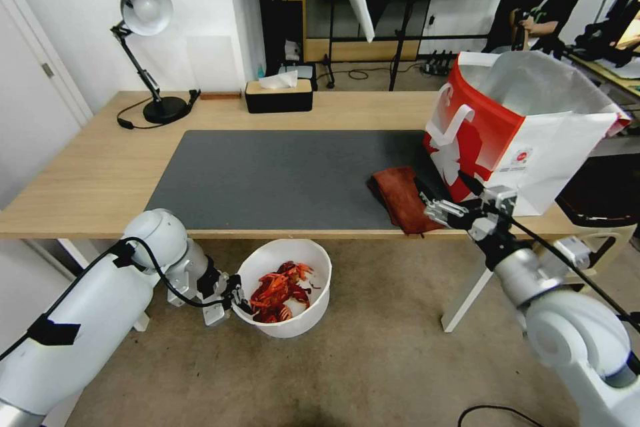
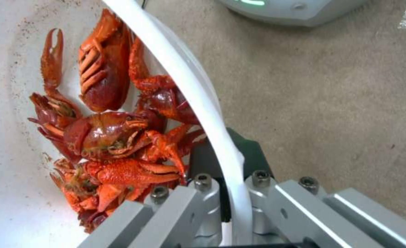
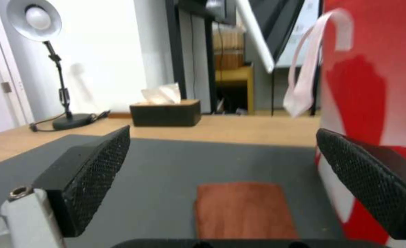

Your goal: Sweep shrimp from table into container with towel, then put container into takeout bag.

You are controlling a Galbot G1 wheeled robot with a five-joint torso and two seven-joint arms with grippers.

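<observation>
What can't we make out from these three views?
- Inside of the takeout bag: head view sees the silvery lining near the top, its bottom hidden by the bag's wall.
- Container underside: hidden in the head view; left wrist view cuts it off.
- Towel: part of its right side hidden behind the right gripper.

Glossy shrimp [image 2: 116, 137], smooth plastic container [image 1: 313, 310]

Head looks down; right wrist skims the same mat [image 1: 280, 177].

Red-orange shrimp [image 1: 277, 293], white container [image 1: 313, 260]
</observation>
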